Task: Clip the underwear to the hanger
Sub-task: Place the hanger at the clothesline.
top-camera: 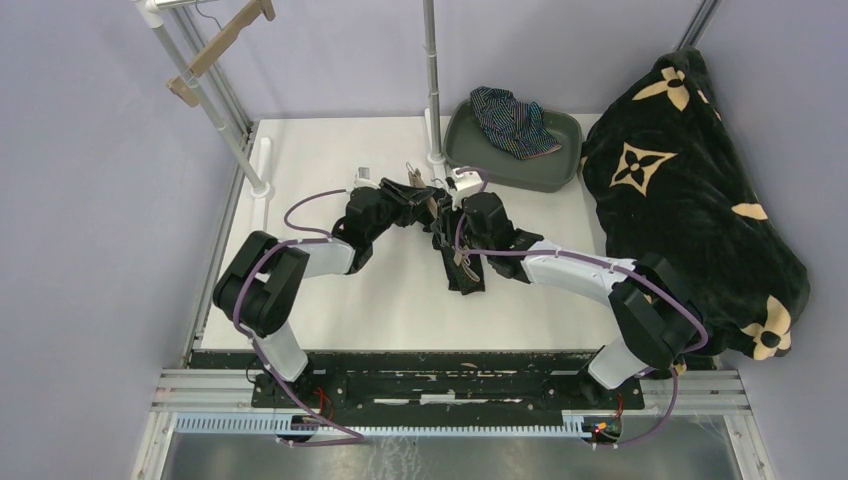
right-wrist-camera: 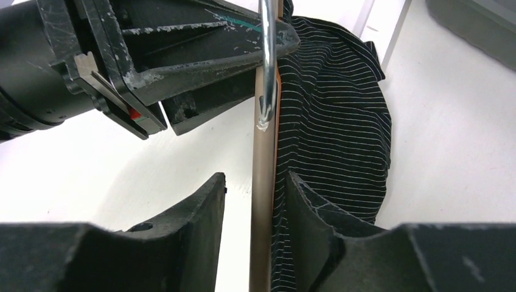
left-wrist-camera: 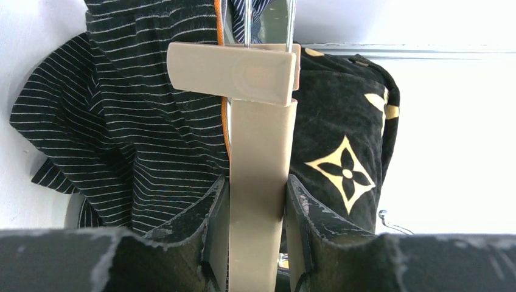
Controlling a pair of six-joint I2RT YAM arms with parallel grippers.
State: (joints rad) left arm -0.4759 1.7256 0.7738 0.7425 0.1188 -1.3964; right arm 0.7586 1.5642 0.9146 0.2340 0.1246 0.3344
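Far left corner: the rack (top-camera: 205, 100) poles rise off the table (top-camera: 330, 310), with a spare hanger (top-camera: 222, 42) up on the rail. Probably where the loaded one ends up.

Mid table, toward the far edge: your left fingers (left-wrist-camera: 210, 231) are clamped on the hanger (left-wrist-camera: 258, 182), one pad on each narrow edge of its tan bar. Reads as a brace, steadying the bar so the other arm can work. The clip (left-wrist-camera: 234, 72) lies across the bar just past the fingertips, beside the pinstripe underwear (left-wrist-camera: 122, 134). Can't tell whether it has bitten any cloth.

Just right of that: your right fingers (right-wrist-camera: 204, 225) stand part open astride the same bar, seen edge-on. There is a gap between one finger and the bar, and the other finger is against the cloth. They grip nothing. The wire hook (right-wrist-camera: 266, 61) crosses above. From overhead, the pinstripe pair trails from the hanger toward the near edge, lying on the table.

Far edge, right of middle: the navy underwear (top-camera: 515, 122) is heaped in a grey tray (top-camera: 530, 175), untouched. Second job, I'd judge.

Right edge: the blanket (top-camera: 690, 190) is piled up and spilling over. Not your concern.

Surface: white, matte and smooth, so expect cloth to slide on it. Room: lilac walls close in on three sides.
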